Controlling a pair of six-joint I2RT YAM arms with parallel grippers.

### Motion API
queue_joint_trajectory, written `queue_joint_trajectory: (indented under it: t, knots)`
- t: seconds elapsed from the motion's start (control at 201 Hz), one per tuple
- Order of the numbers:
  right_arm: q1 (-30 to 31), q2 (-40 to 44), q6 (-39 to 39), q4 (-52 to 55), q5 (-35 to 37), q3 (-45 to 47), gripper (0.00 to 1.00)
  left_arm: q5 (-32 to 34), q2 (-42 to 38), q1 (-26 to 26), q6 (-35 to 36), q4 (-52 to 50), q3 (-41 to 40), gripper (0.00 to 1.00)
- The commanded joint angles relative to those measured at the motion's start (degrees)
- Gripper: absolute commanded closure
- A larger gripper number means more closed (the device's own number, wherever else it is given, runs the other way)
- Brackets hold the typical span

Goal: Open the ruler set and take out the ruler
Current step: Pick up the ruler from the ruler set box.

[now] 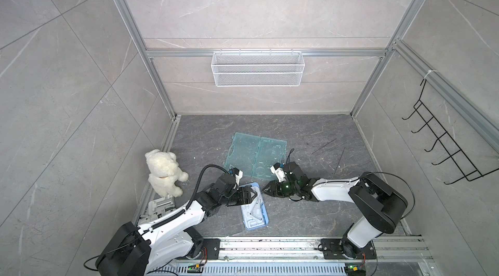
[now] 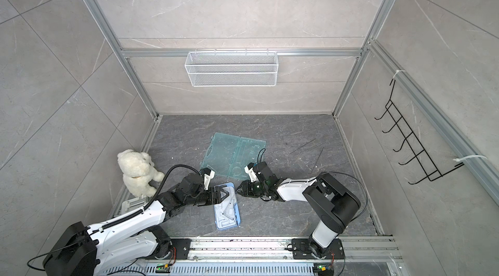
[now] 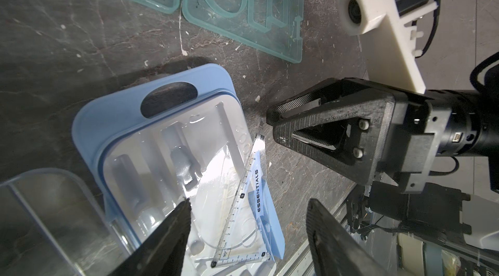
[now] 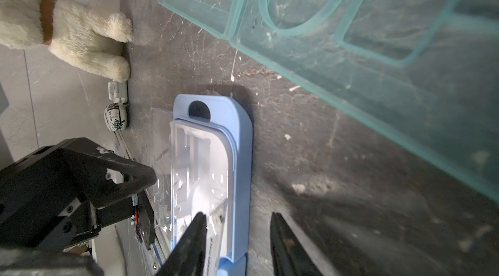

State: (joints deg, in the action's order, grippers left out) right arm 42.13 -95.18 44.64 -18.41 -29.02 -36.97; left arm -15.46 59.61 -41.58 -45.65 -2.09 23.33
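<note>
The ruler set (image 1: pixel 253 216) is a blue case with a white moulded tray, lying on the floor in front of both arms. Its clear lid (image 3: pixel 40 220) is swung open to the side. A clear triangular ruler (image 3: pixel 244 207) lies loose across the tray, one tip poking past the case rim. My left gripper (image 3: pixel 248 201) hovers open over that ruler, one finger on each side, holding nothing. My right gripper (image 4: pixel 237 215) is open too, low at the case's long edge: one finger over the tray, one over the floor. In both top views the two grippers (image 1: pixel 256 194) (image 2: pixel 237 189) nearly meet.
An opened teal transparent case (image 1: pixel 256 156) lies flat just behind the grippers. A white plush bear (image 1: pixel 164 172) and a small white device (image 1: pixel 160 205) sit at the left wall. Thin dark strips (image 1: pixel 324 145) lie at the back right. A wire basket (image 1: pixel 258 68) and a hook rack (image 1: pixel 445 147) hang on the walls.
</note>
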Motion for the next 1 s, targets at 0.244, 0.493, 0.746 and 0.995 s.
queue_joint_trajectory:
  t: [0.244,0.493,0.746,0.995]
  knots:
    - [-0.1,-3.6,2.5,-7.0,-2.3,0.8,0.58,-0.3,2.4,0.1,0.4,1.6,1.9,0.3]
    - [-0.1,-5.6,3.0,-8.4,-2.7,0.8,0.6,0.2,2.0,0.1,0.4,1.5,1.9,0.3]
    - [0.0,-6.5,4.6,-10.6,-3.6,1.1,0.68,0.3,1.9,0.2,0.5,1.5,1.7,0.3]
    - [0.1,-5.9,4.7,-10.4,-3.4,1.9,0.69,0.5,1.9,0.2,0.6,1.5,1.5,0.3]
